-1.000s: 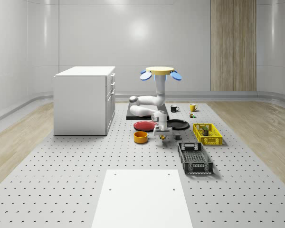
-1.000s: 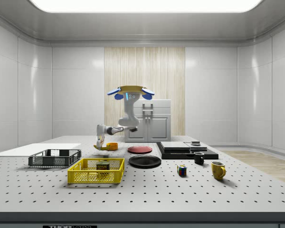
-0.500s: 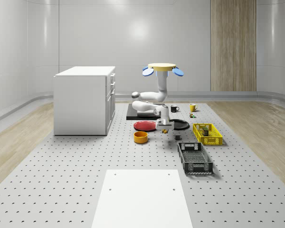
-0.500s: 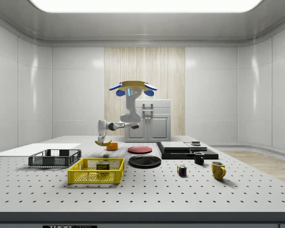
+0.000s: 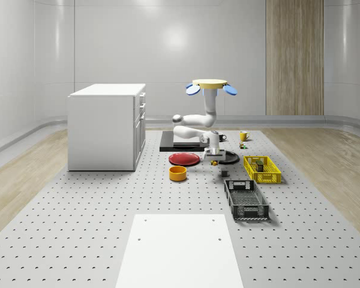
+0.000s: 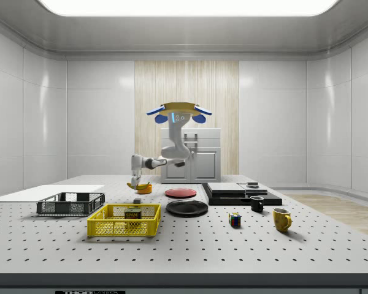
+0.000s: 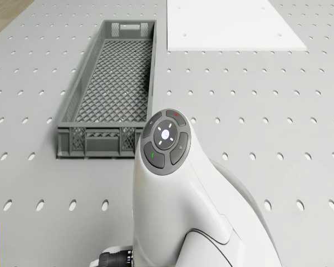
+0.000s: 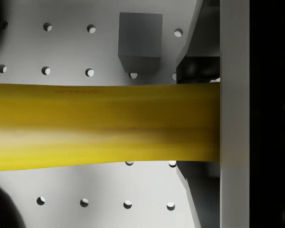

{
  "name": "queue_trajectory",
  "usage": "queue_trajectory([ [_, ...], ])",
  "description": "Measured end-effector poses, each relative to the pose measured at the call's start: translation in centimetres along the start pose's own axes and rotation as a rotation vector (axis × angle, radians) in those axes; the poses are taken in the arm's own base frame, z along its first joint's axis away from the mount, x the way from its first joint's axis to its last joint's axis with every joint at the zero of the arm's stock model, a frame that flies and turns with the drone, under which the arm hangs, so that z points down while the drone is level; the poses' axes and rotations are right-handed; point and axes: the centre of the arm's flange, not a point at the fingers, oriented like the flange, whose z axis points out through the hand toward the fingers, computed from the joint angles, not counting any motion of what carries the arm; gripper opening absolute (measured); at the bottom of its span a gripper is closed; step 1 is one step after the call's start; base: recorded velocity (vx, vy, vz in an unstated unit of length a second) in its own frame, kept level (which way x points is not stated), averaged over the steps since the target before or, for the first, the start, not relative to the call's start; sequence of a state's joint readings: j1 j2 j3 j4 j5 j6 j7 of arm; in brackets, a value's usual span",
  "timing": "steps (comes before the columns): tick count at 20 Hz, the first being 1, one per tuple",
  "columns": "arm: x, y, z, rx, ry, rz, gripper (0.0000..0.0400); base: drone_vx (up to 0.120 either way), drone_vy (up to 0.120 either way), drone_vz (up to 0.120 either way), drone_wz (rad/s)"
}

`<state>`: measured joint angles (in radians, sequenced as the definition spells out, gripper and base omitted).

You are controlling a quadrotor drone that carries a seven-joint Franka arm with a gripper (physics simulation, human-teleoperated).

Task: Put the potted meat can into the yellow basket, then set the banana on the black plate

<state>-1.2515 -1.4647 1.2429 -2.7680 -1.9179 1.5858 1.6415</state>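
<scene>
My gripper (image 5: 214, 158) (image 6: 137, 181) (image 8: 195, 124) is shut on the yellow banana (image 5: 214, 162) (image 6: 137, 185) (image 8: 104, 126), which hangs crosswise a little above the perforated table. Bare table and a small grey block (image 8: 140, 43) lie under it. The black plate (image 5: 226, 157) (image 6: 187, 208) sits close by on the whole-scene view's right of the gripper. The potted meat can (image 5: 259, 163) (image 6: 133, 214) stands inside the yellow basket (image 5: 262, 170) (image 6: 124, 221). The drone (image 5: 211, 87) (image 6: 178, 112) hovers high above the plates, with its arm (image 7: 166, 139) reaching down.
A red plate (image 5: 185, 159) (image 6: 181, 192) and an orange bowl (image 5: 177, 173) (image 6: 145, 188) lie beside the gripper. A grey crate (image 5: 246, 199) (image 7: 114, 83) is nearer the front. A white cabinet (image 5: 107, 126), black slab (image 5: 180, 141), mugs (image 6: 282, 219) and a cube (image 6: 235, 220) stand around.
The drone and arm have shifted toward the whole-scene view's right. The gripper has risen from near the table with the banana and moved closer to the black plate.
</scene>
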Motion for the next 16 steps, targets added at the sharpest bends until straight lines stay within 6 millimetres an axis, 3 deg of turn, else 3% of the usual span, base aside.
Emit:
queue_trajectory([
  [16,0.00,0.00,-0.01,0.000,0.000,0.000,0.0190,-0.120,0.120,0.000,0.000],
])
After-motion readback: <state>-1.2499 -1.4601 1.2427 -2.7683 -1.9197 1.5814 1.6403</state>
